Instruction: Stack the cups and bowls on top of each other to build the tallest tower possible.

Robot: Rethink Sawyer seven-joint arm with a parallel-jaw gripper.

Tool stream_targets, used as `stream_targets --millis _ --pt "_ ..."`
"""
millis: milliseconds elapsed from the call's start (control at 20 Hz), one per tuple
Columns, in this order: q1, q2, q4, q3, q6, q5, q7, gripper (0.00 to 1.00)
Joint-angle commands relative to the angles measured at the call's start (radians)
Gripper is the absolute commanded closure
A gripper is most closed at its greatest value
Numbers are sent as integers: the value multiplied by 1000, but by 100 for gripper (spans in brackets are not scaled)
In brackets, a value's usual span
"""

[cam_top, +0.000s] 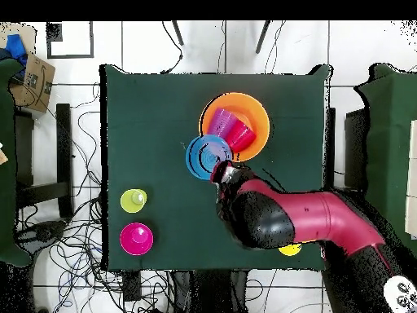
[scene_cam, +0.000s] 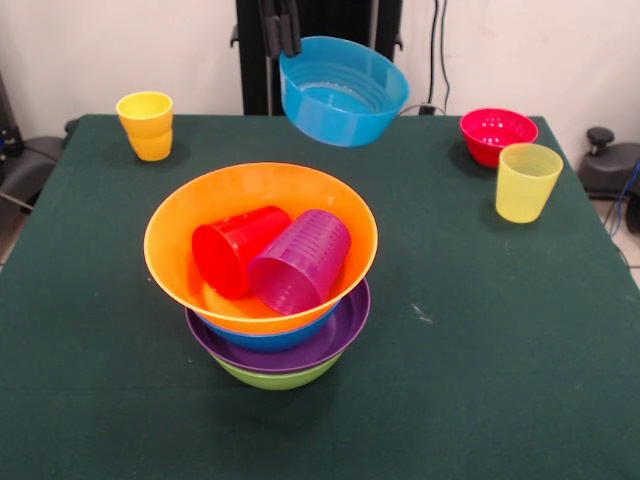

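Gripper (scene_cam: 283,30) is clamped on the rim of the blue bowl (scene_cam: 343,92), held in the air beyond the tower (scene_cam: 262,270); next it needs lowering over the 2 cups (scene_cam: 270,255) in the orange bowl (scene_cam: 170,225)

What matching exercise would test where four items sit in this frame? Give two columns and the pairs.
Things:
1. blue bowl
2. purple cup
3. pale yellow cup
4. green bowl

Places:
A. at the bottom of the stack
B. standing on the table beside the red-pink bowl
C. held tilted in the air by the gripper
D. lying on its side in the orange bowl

Pairs: 1-C, 2-D, 3-B, 4-A
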Motion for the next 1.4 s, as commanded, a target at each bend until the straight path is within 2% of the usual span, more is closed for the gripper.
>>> stream_targets --millis 50,250,550,1200,1400 --pt "-10 128 -133 85 220 22 -222 100" --pt "-32 170 -192 110 279 27 -246 100" --pt "-68 194 -251 147 372 43 -268 100" --pt "-147 267 -217 196 340 -23 -268 100" --pt "-122 334 -305 163 366 -61 -300 100"
